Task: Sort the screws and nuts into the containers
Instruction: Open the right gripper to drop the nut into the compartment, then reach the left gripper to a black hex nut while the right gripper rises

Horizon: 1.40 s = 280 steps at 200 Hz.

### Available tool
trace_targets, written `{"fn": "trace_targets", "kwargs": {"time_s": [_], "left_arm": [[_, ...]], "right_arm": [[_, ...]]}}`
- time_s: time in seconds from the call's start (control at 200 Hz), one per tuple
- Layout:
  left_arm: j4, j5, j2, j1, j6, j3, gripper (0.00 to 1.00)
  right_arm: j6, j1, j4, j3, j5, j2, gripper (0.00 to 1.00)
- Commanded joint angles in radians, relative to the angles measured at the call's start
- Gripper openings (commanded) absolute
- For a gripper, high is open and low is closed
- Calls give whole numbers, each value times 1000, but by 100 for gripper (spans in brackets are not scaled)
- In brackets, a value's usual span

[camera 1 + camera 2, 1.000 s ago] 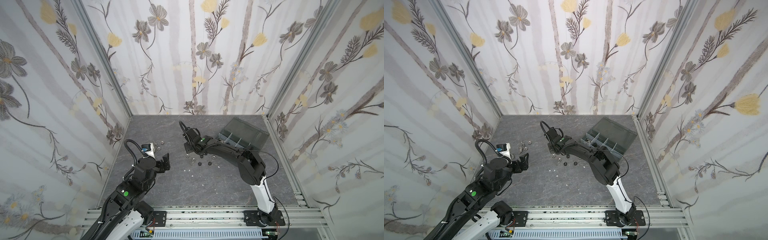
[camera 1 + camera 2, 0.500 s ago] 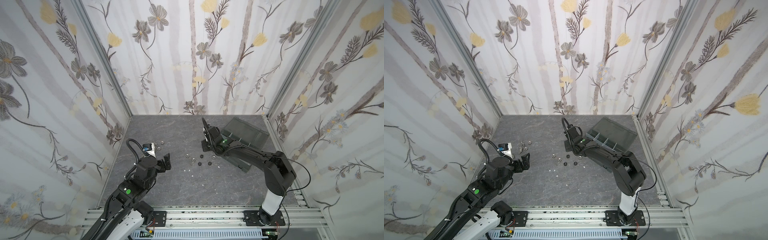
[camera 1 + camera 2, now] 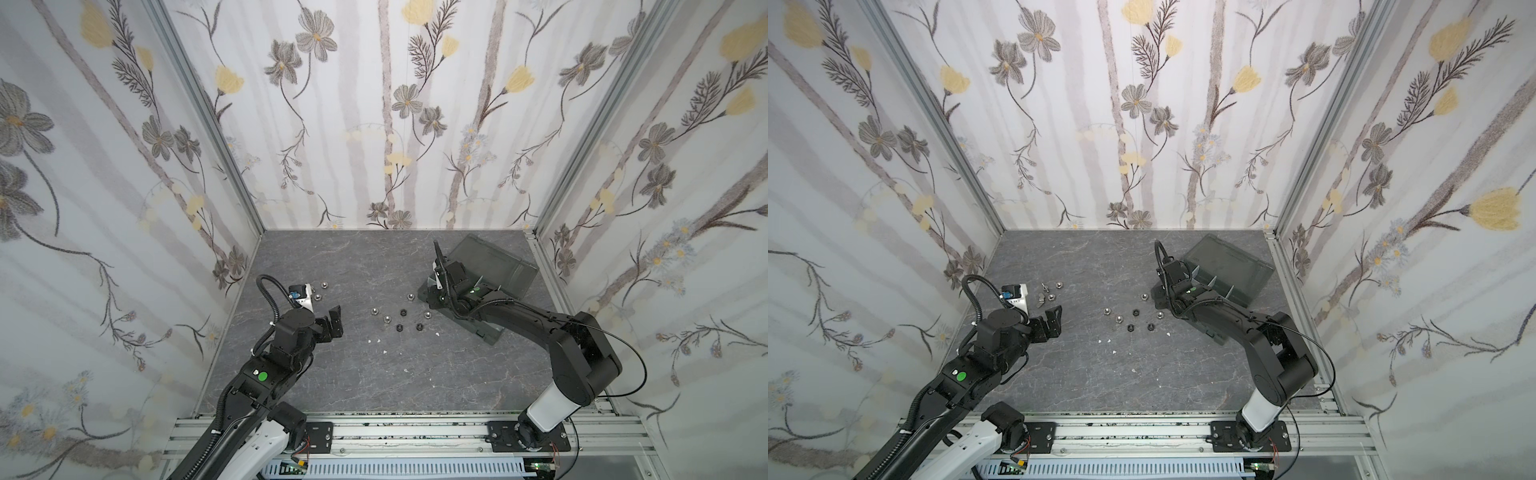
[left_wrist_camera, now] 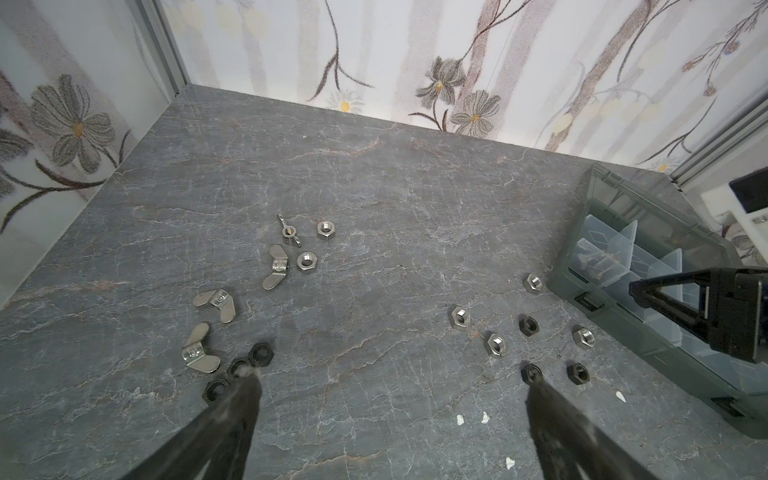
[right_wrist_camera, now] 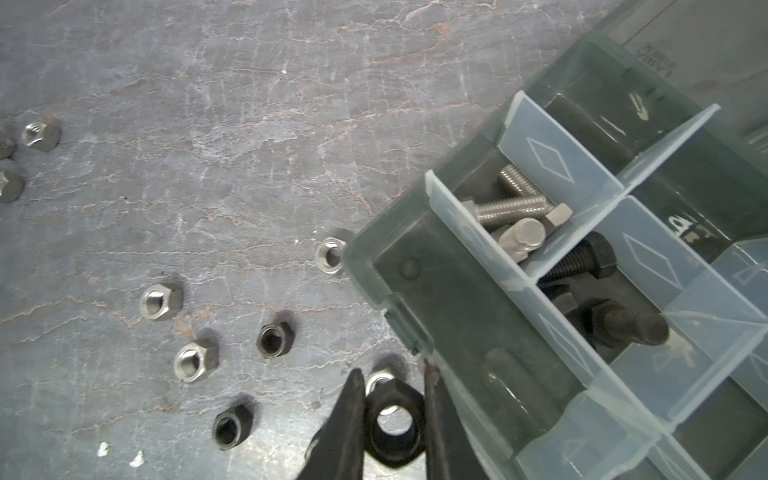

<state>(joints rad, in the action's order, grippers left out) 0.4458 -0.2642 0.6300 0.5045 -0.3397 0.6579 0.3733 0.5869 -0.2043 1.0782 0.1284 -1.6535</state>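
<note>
**A:** Where the right end effector (image 3: 433, 293) hangs at the near corner of the box (image 3: 494, 337) in a top view, what is it carrying?

**B:** I cannot tell from there. The loose nuts (image 3: 399, 320) lie just beside the box on the worktop (image 3: 374, 382). The left end effector (image 3: 1053, 321) sits well apart from the box, likely to keep clear.

**A:** And the left wrist view?

**B:** Its fingers (image 4: 245, 399) stand spread and grip nothing, above black nuts (image 4: 240, 368) far from the box. Winged nuts (image 4: 214, 300) lie there too.

**A:** And the right wrist view?

**B:** There the fingers pinch one black nut (image 5: 392, 428) by its flats at the box's edge, I'd judge for dropping in. Inside, silver screws (image 5: 515, 212) share one compartment and black screws (image 5: 598, 259) the next. The corner compartment looks bare, perhaps meant for nuts.
</note>
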Motion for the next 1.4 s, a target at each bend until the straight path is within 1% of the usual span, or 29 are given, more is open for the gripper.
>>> {"fn": "trace_targets", "kwargs": {"time_s": [0.0,0.21,0.38,0.545,0.639,0.754,0.859,0.939,1.069,1.084,1.174,1.374,1.394], "left_arm": [[-41,16,5,-1,8,-3,100],[-43,29,14,-1,11,-4,100],[-44,33,22,-1,10,-6,100],[-47,46,27,-3,16,-4,100],[-61,109,24,-3,37,-2,100],[-87,195,8,-3,50,-3,100],[-85,240,21,-1,54,7,100],[-83,265,43,0,56,17,99],[-79,279,98,11,49,46,92],[-80,279,105,16,48,50,91],[-84,275,160,46,41,71,90],[-104,184,308,181,13,108,85],[-105,172,326,194,10,113,84]], "right_arm": [[-7,-23,50,-13,-22,1,16],[-8,-67,79,-24,-49,-13,17],[-15,-75,91,-24,-53,-32,22],[-19,-92,106,-23,-60,-46,24],[-20,-101,116,-24,-68,-48,28],[-19,-110,132,-33,-72,-39,37],[-18,-117,145,-43,-79,-23,42],[-18,-120,151,-54,-85,-3,44],[-17,-123,169,-95,-91,52,45],[-16,-123,174,-105,-92,85,45],[-8,-125,212,-162,-104,164,45],[22,-130,338,-317,-111,391,45],[25,-130,349,-355,-111,414,45]]}}
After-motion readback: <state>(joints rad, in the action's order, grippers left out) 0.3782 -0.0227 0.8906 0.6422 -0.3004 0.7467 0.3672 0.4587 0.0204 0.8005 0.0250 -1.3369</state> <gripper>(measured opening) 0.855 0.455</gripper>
